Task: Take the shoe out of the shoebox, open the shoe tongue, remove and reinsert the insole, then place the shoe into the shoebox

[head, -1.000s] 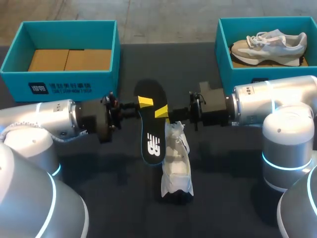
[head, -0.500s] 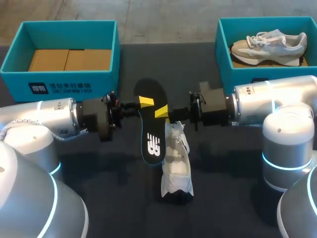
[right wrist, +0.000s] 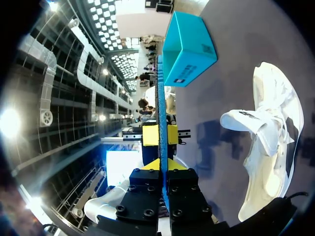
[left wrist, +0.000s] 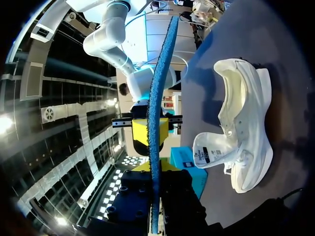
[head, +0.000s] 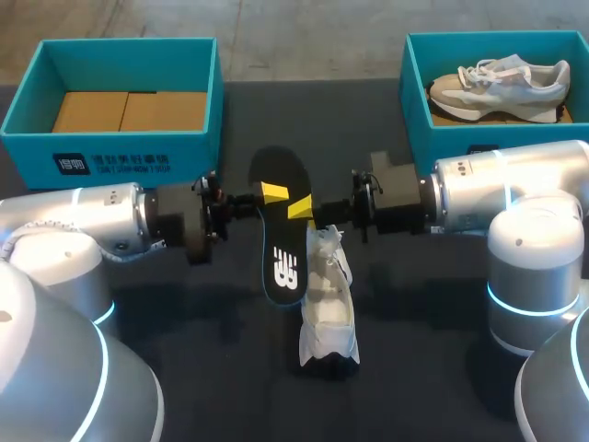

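Insole (head: 281,241), thin, flat, blue-edged, pinched tight by left gripper (head: 273,192) and right gripper (head: 299,208), white shoe (head: 328,308) beside.

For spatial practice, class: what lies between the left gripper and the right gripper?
The black insole; the left gripper and right gripper each clamp one side of it, clearest in the head view.

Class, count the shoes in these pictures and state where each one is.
2. A white shoe lies on the table beside the insole; a beige-and-white shoe sits in the right shoebox. The left shoebox shows only cardboard.
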`<action>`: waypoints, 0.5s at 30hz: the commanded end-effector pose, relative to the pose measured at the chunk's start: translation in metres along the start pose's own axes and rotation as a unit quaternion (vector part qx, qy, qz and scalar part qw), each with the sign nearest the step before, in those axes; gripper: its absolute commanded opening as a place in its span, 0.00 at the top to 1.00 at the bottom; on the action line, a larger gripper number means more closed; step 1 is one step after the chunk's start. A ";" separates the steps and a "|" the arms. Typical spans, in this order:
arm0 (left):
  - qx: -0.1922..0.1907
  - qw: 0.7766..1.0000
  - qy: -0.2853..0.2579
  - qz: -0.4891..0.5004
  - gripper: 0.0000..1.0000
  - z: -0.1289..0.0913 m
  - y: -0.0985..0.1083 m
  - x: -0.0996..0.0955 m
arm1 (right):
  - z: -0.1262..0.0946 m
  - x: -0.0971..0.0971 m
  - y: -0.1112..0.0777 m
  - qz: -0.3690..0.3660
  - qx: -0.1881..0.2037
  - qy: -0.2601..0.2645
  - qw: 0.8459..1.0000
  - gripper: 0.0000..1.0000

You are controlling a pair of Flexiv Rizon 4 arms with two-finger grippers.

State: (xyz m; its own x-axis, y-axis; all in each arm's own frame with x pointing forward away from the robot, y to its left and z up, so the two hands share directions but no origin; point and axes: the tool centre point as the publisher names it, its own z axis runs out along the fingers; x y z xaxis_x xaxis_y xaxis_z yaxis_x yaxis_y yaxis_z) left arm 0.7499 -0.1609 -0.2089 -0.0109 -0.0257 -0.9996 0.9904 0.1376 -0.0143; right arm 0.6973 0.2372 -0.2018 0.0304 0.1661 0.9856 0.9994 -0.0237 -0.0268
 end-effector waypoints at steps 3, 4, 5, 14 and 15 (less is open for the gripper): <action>-0.002 1.000 0.000 0.001 1.00 0.001 0.000 0.000 | 0.002 0.000 -0.001 0.001 -0.001 0.000 1.000 1.00; -0.001 1.000 0.000 0.001 1.00 0.001 -0.001 -0.001 | 0.002 0.000 -0.001 0.002 -0.001 0.000 1.000 0.73; -0.001 1.000 0.000 0.002 1.00 0.001 -0.001 -0.001 | 0.001 0.001 -0.001 0.003 -0.001 0.001 1.000 0.00; 0.009 1.000 0.008 -0.004 1.00 -0.009 -0.009 -0.008 | -0.015 0.000 -0.006 0.005 -0.016 -0.005 1.000 0.00; 0.009 1.000 0.012 -0.004 1.00 -0.012 -0.011 -0.007 | -0.018 0.000 -0.007 0.005 -0.017 -0.006 1.000 0.00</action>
State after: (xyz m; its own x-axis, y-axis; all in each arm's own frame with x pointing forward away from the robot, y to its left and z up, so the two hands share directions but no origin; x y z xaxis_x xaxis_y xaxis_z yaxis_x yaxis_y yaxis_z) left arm 0.7442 -0.1600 -0.2049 -0.0199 -0.0145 -0.9997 0.9924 0.1211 -0.0215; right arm 0.6980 0.2310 -0.2025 0.0392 0.1718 0.9844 0.9983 -0.0504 -0.0310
